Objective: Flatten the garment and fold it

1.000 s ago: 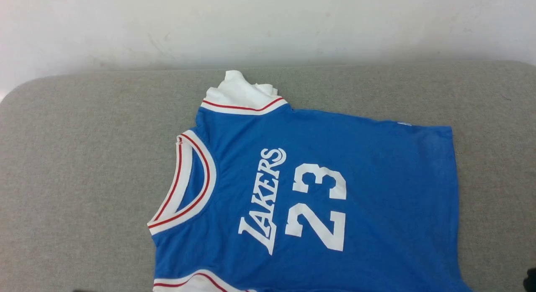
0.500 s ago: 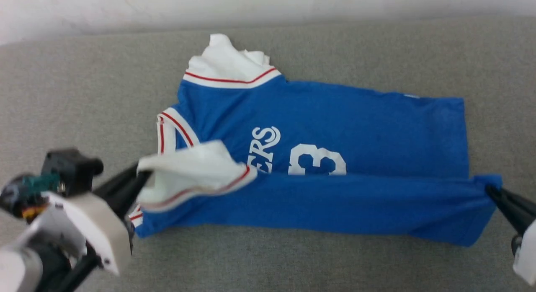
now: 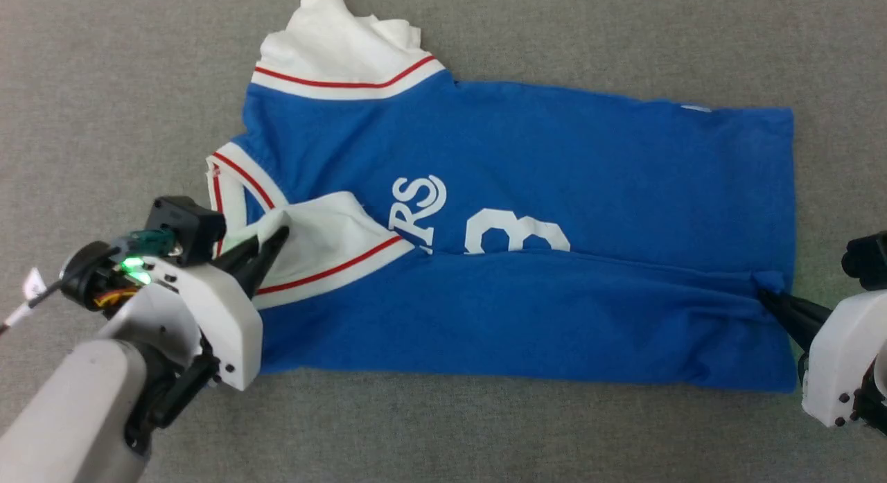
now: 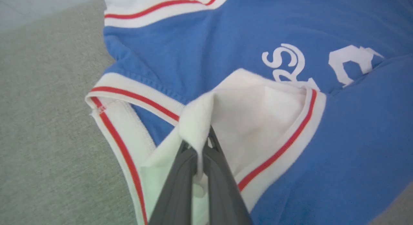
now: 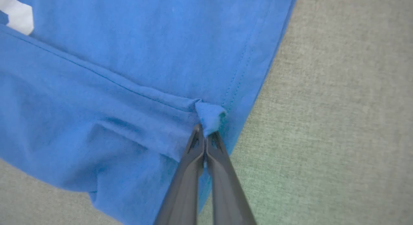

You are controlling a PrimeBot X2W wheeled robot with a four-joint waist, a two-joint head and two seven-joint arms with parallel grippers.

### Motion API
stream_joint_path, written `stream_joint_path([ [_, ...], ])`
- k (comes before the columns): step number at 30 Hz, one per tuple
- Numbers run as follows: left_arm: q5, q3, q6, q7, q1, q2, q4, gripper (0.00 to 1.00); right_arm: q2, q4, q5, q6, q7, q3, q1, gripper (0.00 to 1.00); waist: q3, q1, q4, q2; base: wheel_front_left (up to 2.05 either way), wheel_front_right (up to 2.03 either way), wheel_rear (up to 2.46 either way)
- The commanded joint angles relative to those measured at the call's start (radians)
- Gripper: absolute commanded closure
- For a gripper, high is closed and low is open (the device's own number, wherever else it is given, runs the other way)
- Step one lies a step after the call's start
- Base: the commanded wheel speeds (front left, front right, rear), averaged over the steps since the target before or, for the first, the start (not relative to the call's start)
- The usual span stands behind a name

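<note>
One garment (image 3: 589,164): blue jersey, red-striped white trim, spread across frame centre on grey fabric surface (image 3: 104,88), lower half folded up over lettering. Left gripper (image 3: 278,235), lower left, clamped on white sleeve (image 3: 332,240). Right gripper (image 3: 768,299), right edge, pinching blue hem corner (image 3: 770,282).
</note>
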Motion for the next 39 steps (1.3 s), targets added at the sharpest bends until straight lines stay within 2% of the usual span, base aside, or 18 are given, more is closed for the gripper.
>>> stream_joint_path([
  [1,0.014,-0.012,-0.001,-0.007,-0.017,-0.012,0.025,1.0,0.005,0.01,0.002,-0.001,0.001,0.004,-0.016,1.0,0.025,-0.0003,0.001,0.0,0.0,0.0,0.0],
  [5,0.04,-0.038,0.007,-0.014,-0.032,-0.035,0.095,1.0,0.002,0.03,0.001,-0.001,-0.004,0.005,-0.019,1.0,0.039,-0.0003,0.009,0.0,0.0,0.0,0.0],
  [6,0.043,-0.04,0.011,-0.016,-0.035,-0.04,0.107,0.93,0.002,0.034,0.001,-0.001,-0.005,0.004,-0.019,1.0,0.04,-0.0003,0.011,0.0,0.0,0.0,0.0],
  [9,0.049,-0.034,0.029,-0.031,-0.043,-0.052,0.13,0.56,0.008,0.041,0.001,-0.001,-0.003,-0.003,-0.024,1.0,0.039,-0.0003,0.016,0.0,0.0,0.0,0.0],
  [10,0.045,-0.029,0.035,-0.039,-0.043,-0.057,0.133,0.31,0.014,0.039,0.002,-0.001,-0.005,-0.006,-0.026,0.81,0.035,-0.0003,0.017,0.0,0.0,0.0,0.0],
  [11,0.045,-0.029,0.035,-0.039,-0.043,-0.057,0.133,0.31,0.014,0.039,0.002,-0.001,-0.005,-0.006,-0.026,0.81,0.035,-0.0003,0.017,0.0,0.0,0.0,0.0],
  [12,0.034,-0.019,0.043,-0.05,-0.039,-0.065,0.133,0.0,0.018,0.035,0.004,-0.001,-0.009,-0.008,-0.029,0.0,0.029,-0.0003,0.018,0.0,0.0,0.0,0.0],
  [17,-0.044,0.047,0.081,-0.106,0.035,-0.091,0.069,0.0,0.025,-0.019,0.024,-0.001,-0.026,-0.024,-0.001,0.0,-0.03,-0.0003,0.023,0.0,0.0,0.0,0.0],
  [22,-0.074,0.148,0.163,-0.207,0.181,-0.087,-0.085,0.0,0.061,-0.126,0.015,-0.001,-0.097,-0.102,0.074,0.0,-0.099,-0.0003,0.031,0.0,0.0,0.0,0.0],
  [28,0.011,0.224,0.269,-0.398,0.36,-0.109,-0.222,0.0,0.177,-0.24,-0.121,-0.001,-0.304,-0.214,0.179,0.0,-0.165,-0.0003,0.037,0.0,0.0,0.0,0.0],
  [33,0.084,0.234,0.355,-0.563,0.49,-0.186,-0.248,0.0,0.297,-0.278,-0.26,-0.001,-0.501,-0.24,0.271,0.0,-0.205,-0.0003,0.036,0.0,0.0,0.0,0.0],
  [37,0.135,0.228,0.404,-0.617,0.565,-0.236,-0.231,0.0,0.378,-0.284,-0.338,-0.001,-0.617,-0.24,0.346,0.0,-0.222,-0.0003,0.037,0.0,0.0,0.0,0.0],
  [39,0.153,0.216,0.409,-0.622,0.586,-0.239,-0.218,0.0,0.399,-0.278,-0.352,-0.001,-0.647,-0.235,0.37,0.0,-0.226,-0.0003,0.037,0.0,0.0,0.0,0.0],
])
